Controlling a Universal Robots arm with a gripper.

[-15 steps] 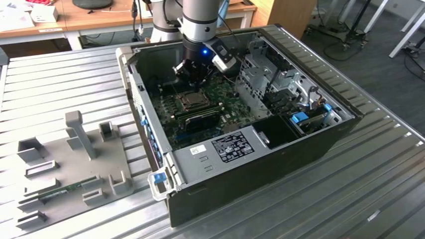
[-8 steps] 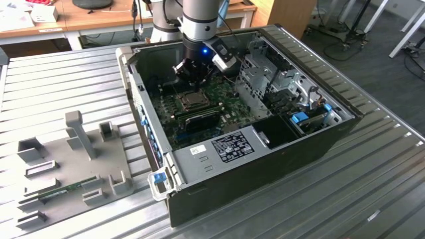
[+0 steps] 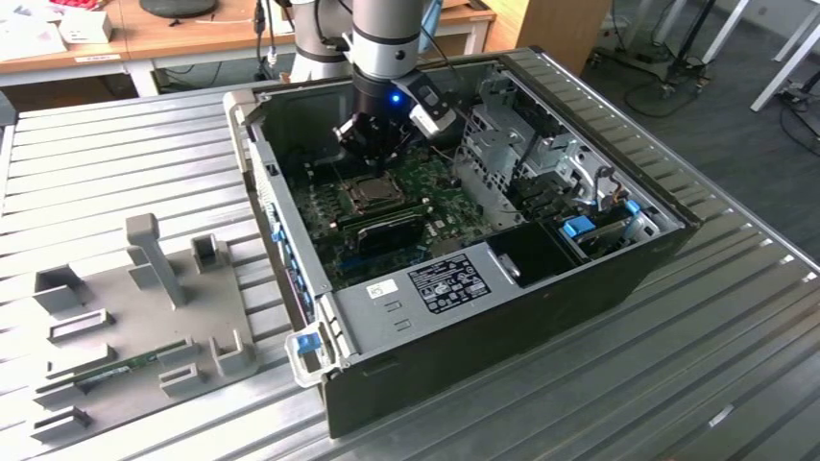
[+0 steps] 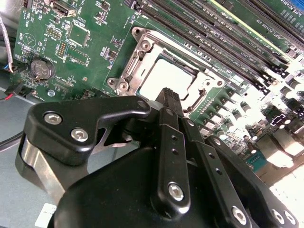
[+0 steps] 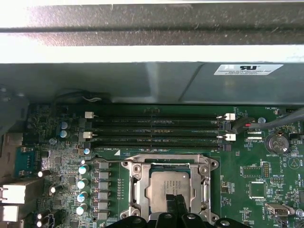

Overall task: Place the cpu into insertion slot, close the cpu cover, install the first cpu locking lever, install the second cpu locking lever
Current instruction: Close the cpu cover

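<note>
Jaws are sitting pressed together, gripping nothing that I can make out, with the gripper (image 4: 167,93) hanging low inside the open computer case (image 3: 513,317), which is lying on the ribbed metal table (image 3: 717,317). In the exterior view, a grey fixture tray (image 3: 129,327) is resting at eight o'clock of the case, and the insertion slot (image 3: 356,192) is lying at six o'clock of the gripper, close beneath it. The green circuit board (image 5: 247,166) is carrying the slot, with the memory slots (image 5: 156,128) running just beside it. The cpu cover (image 5: 134,190) is apparently lying flat over the slot, and the cpu (image 5: 164,187) is showing through its window, seated inside. Whether either locking lever is hooked I cannot tell. Risk, as judged: the fingertips are hovering at the chip's edge, so a descent slightly off line could be pressing on bare chip or frame instead of a lever, loading the socket contacts; a glancing push could be letting a sprung lever slip free.
</note>
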